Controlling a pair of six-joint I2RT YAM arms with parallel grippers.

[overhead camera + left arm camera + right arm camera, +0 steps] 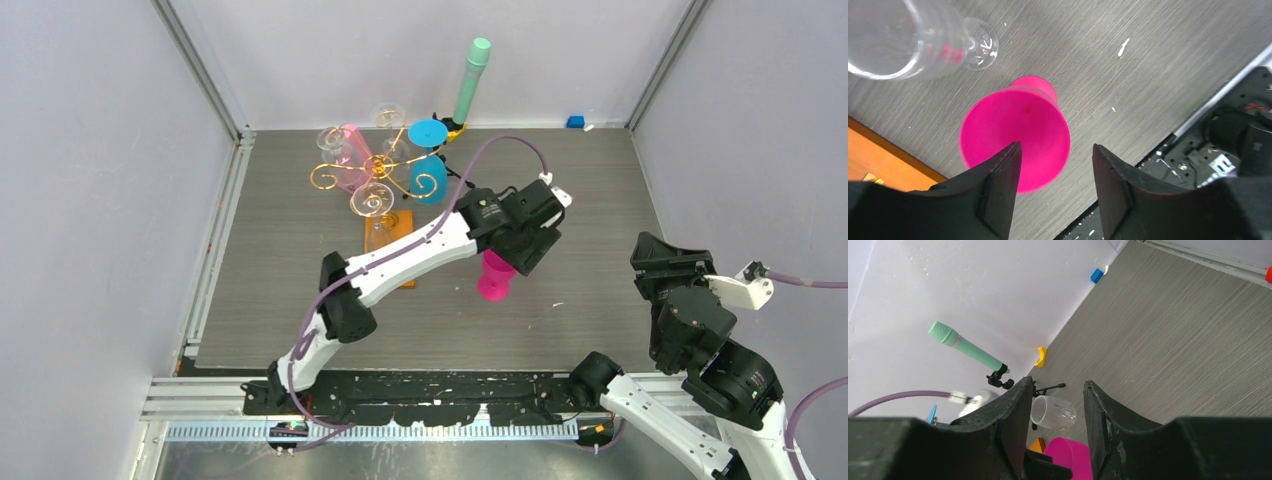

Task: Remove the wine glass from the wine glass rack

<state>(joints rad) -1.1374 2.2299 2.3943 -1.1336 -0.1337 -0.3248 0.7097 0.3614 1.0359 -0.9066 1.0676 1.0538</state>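
Wine glass (495, 277), magenta and opaque, stands on the grey surface (590, 200). It is off the wine glass rack (386, 238) and apart from it. In the top view it lies to the right of the rack's wooden base and slightly nearer the arm bases. Which end of the glass faces up cannot be told. In the left wrist view its wide round end (1015, 140) faces the camera.

Left claw (1056, 150) is released. Its two fingers stand apart directly above the wine glass. One finger overlaps the glass's edge in that view and the other shows bare surface beside it. Whether either finger touches the glass cannot be told.

Right claw (1057, 385) is also released and nothing lies between its fingers. It hangs well to the right of the rack, above the surface's right edge.

Rack contents:
- three clear glasses (372, 198), hung bowl-down from the gold wire scroll arms
- one pale pink glass (352, 155) on the rack's left side
- one blue glass (428, 178) on the rack's right side, its round foot uppermost

A black tripod carrying a mint-green cylinder (472, 80) stands behind the rack, against the back wall.
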